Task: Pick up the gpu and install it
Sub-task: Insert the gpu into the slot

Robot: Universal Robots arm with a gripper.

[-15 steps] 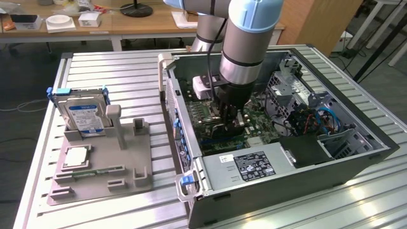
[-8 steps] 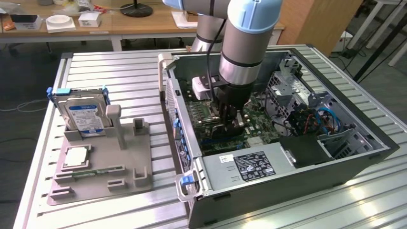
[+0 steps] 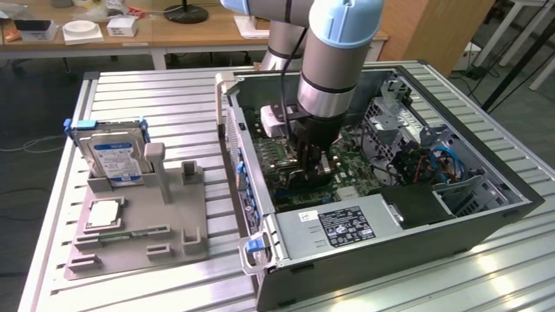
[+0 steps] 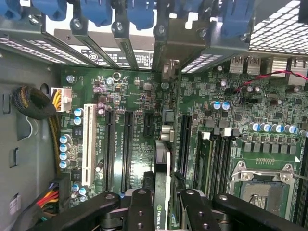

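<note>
Currently edge-on between the jaws: the gpu (image 4: 162, 192), a thin black card with a green logo strip, held upright low inside the computer case (image 3: 485, 224) and reaching toward the rear bracket openings. Clamped from both sides by the gripper (image 4: 161, 207), partly closed on the card's thin body. Hanging just above the motherboard (image 4: 139, 96), beside the long black expansion slots (image 4: 127, 144) and close to the small components between them.

Risks from here, as judgement only: slight misalignment with a slot, so the edge connector lands on the slot wall or on neighbouring capacitors rather than in the channel. Slight tilt in the grip, causing one end to seat first and the card to bind. Metal bracket end catching on the blue retention clips (image 4: 139, 12) at the case's rear wall. Slipping in the grasp under seating force, given so thin a body.

Farther out, on the exterior view's left: hard drive (image 3: 114, 156) standing in the grey fixture tray (image 3: 139, 250) on the slatted tabletop (image 3: 156, 91), well apart.
</note>
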